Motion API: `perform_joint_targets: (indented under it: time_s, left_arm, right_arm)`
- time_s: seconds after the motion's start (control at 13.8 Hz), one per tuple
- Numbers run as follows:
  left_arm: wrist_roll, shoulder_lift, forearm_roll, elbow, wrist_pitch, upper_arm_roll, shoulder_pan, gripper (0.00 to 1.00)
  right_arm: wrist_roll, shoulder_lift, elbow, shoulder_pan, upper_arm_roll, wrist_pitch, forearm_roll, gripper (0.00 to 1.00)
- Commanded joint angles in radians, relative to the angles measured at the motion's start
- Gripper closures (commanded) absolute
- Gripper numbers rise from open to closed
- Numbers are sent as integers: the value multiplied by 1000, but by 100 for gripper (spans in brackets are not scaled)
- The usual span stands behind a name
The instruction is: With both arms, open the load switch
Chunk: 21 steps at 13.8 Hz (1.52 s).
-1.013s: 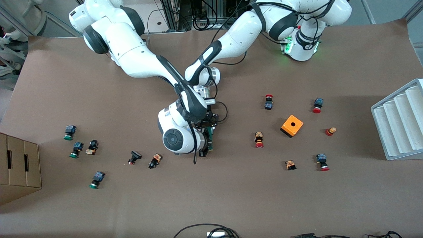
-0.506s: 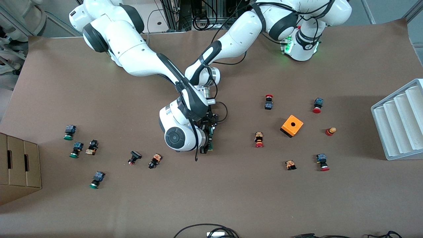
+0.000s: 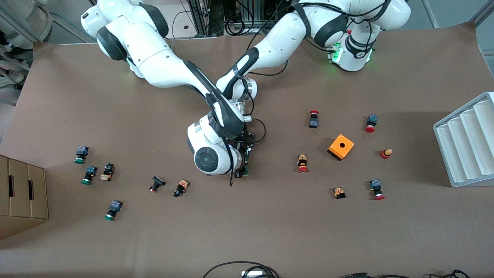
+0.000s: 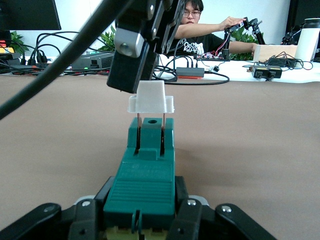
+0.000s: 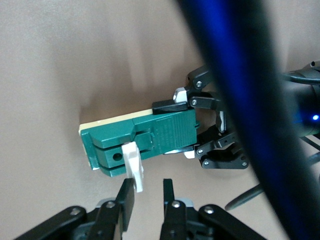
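The load switch [image 3: 247, 164] is a slim green bar in mid-table where both arms meet. My left gripper [image 4: 142, 202] is shut on its green body [image 4: 145, 170]. The small white block [image 4: 151, 97] stands off the bar's end on two thin pins. My right gripper [image 5: 146, 196] is open at that end; the white block [image 5: 133, 167] rests against one of its fingertips [image 5: 126, 197] and the other finger stands clear. In the front view the right arm's wrist [image 3: 210, 158] covers most of both grippers.
Small red-capped and green-capped push-buttons lie scattered toward both ends of the table. An orange cube box [image 3: 340, 146] sits toward the left arm's end, next to a grey ribbed tray [image 3: 467, 143]. A cardboard box [image 3: 21, 195] stands at the right arm's end.
The right gripper's jaws have parted off the white block. The right wrist has shifted slightly away from the front camera. The left gripper has kept its hold.
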Motion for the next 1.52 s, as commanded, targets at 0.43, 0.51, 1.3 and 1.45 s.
perform_joint_targets:
  time_s: [0.43,0.51,1.3,1.45]
  left_arm:
    - [5,15,10,26,-5,-8,1,57]
    - [5,15,10,26,-3,-8,1,57]
    - [6,17,10,26,-2,-8,1,57]
    - [6,17,10,26,-2,-8,1,57]
  right_arm:
    - [23,-30,11,-9,4,-42,27,67]
    - [26,-27,13,-15,4,-34,27,71]
    - [25,34,88,-43,-4,0,24,81]
    - [25,31,74,-43,-3,0,16,81]
